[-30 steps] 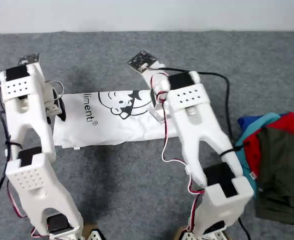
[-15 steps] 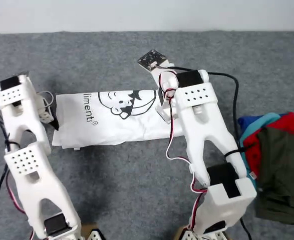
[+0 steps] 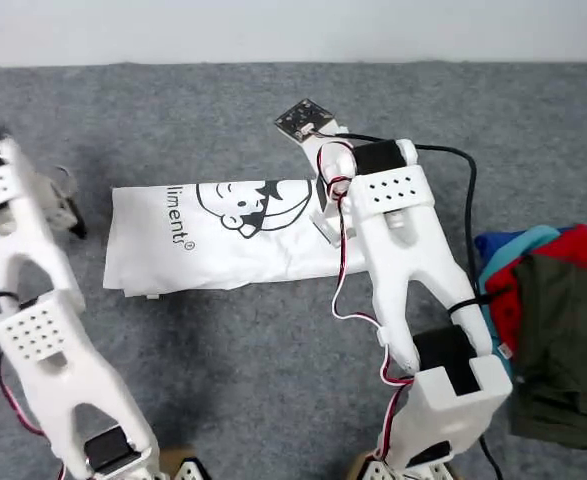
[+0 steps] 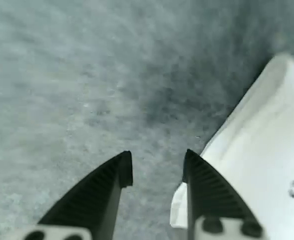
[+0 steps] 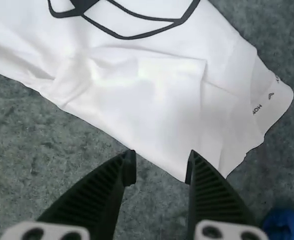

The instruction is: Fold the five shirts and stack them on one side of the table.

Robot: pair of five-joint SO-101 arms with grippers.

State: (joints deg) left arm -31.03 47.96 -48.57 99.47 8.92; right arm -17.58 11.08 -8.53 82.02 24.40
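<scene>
Over the last second the left gripper (image 3: 71, 218) has drawn back from the left end of the white shirt (image 3: 223, 235) and now stands at the far left edge of the frame, apart from the cloth, over bare grey table (image 3: 273, 380). Its fingers (image 4: 117, 172) are parted with nothing between them, and the shirt's end lies just beside one finger without touching it. The right gripper (image 3: 325, 212) shifted a little toward the right at the start of that second and has not moved since. It hangs over the right end of the white shirt, right of the frame's centre, fingers likewise apart and empty, with the shirt's lower edge directly beneath them. The white shirt lies across the middle of the frame as a long flat band, printed side up, released by both arms. At the right edge of the frame sits a pile of shirts (image 3: 548, 320) showing blue, teal, red and dark olive layers, well apart from the white one. Assessment: the lengthwise fold looks complete and the left arm's retreat marks the end of that step. The white shirt appears to be the fifth and last garment. It likely still needs a crosswise fold to shorten the band before it goes onto the pile. The loose right corner could slip open during that fold.
</scene>
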